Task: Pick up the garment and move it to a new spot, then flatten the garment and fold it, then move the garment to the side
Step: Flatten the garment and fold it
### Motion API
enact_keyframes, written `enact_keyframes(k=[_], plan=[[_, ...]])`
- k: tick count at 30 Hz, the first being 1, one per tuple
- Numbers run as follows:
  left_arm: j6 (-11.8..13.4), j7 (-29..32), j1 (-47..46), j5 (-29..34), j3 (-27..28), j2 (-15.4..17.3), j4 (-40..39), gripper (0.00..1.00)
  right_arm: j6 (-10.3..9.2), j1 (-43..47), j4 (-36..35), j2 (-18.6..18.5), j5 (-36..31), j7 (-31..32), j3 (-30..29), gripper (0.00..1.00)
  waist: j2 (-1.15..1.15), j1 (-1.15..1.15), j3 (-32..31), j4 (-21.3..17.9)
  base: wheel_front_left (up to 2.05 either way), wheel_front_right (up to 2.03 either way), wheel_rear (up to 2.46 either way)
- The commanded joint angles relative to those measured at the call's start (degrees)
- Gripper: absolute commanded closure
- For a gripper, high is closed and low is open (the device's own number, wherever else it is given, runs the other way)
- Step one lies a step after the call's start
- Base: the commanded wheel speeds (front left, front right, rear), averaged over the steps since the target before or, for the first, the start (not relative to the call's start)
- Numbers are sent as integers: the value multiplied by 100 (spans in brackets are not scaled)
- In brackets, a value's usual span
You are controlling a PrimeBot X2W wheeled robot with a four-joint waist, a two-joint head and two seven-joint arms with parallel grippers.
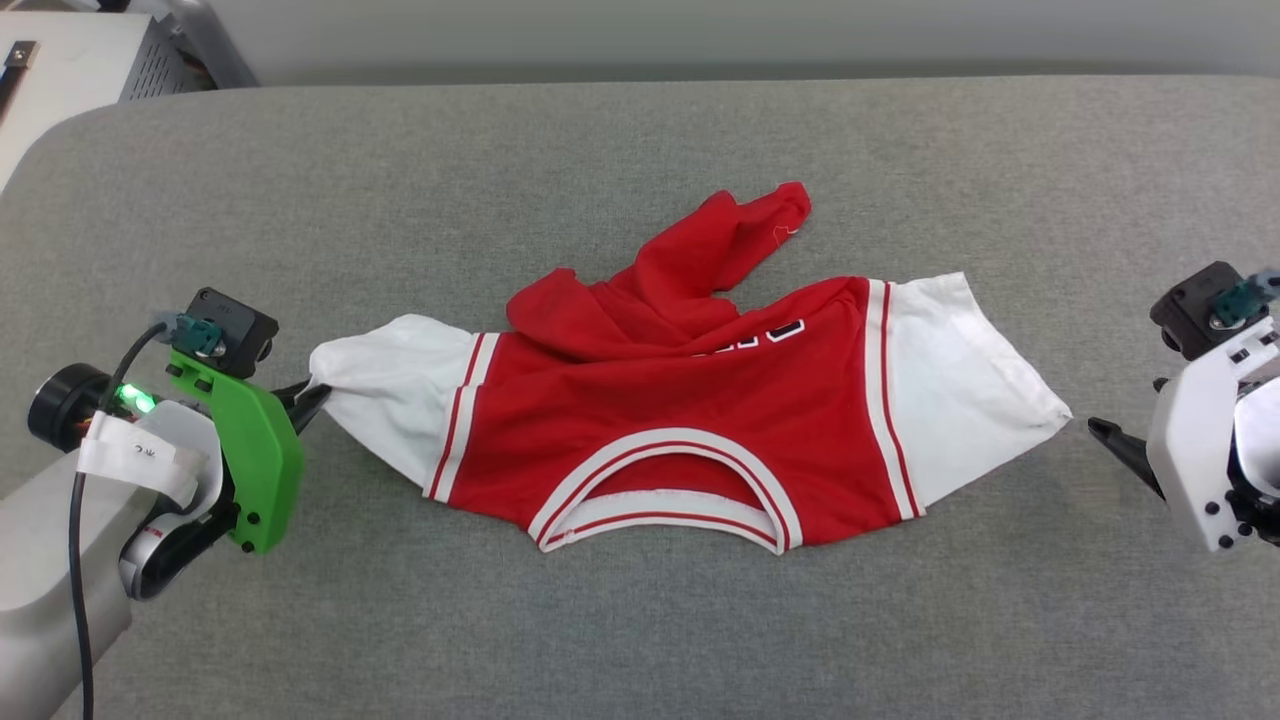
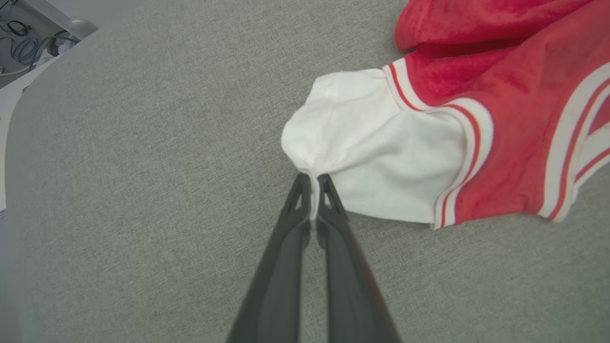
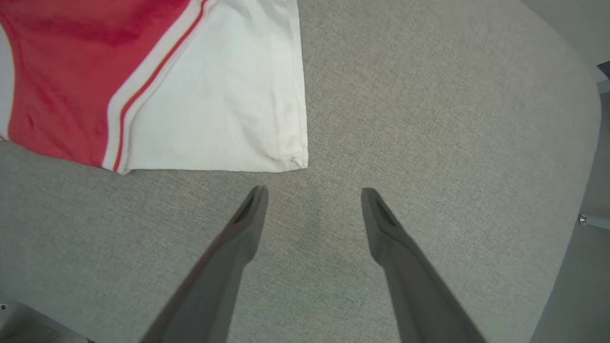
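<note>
The garment [image 1: 660, 400], a red T-shirt with white sleeves and striped trim, lies spread on the grey table with its neckline toward me and its lower red part bunched up at the back. My left gripper [image 1: 312, 398] is shut on the tip of the garment's left white sleeve [image 2: 371, 152], and the left wrist view shows the cloth pinched between the two dark fingers [image 2: 312, 183]. My right gripper [image 3: 312, 193] stands open just short of the right white sleeve's corner [image 3: 298, 162], touching nothing; its finger [image 1: 1120, 445] shows at the head view's right.
The grey fabric-covered table [image 1: 640, 620] spreads wide around the garment, with rounded far corners. A pale metal cabinet [image 1: 70, 60] stands beyond the far left corner. Cables [image 2: 24, 47] lie off the table's edge in the left wrist view.
</note>
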Motion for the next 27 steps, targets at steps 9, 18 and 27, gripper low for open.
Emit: enact_keyframes(k=[9, 18, 27], plan=[[116, -156, -196, 170, 75, 43, -241, 100, -5, -1010, 1023, 302, 305, 185, 714, 0, 0, 0, 634, 255, 0, 0, 0], [123, -272, -284, 207, 85, -75, -199, 100, -5, -1166, 1856, 492, 586, 84, 1599, 0, 0, 0, 852, 342, 0, 0, 0], [67, -375, -217, 120, 80, -95, -9, 100, -5, -1320, 2064, 462, 845, -510, 2092, 100, 0, 0, 720, 234, 0, 0, 0]])
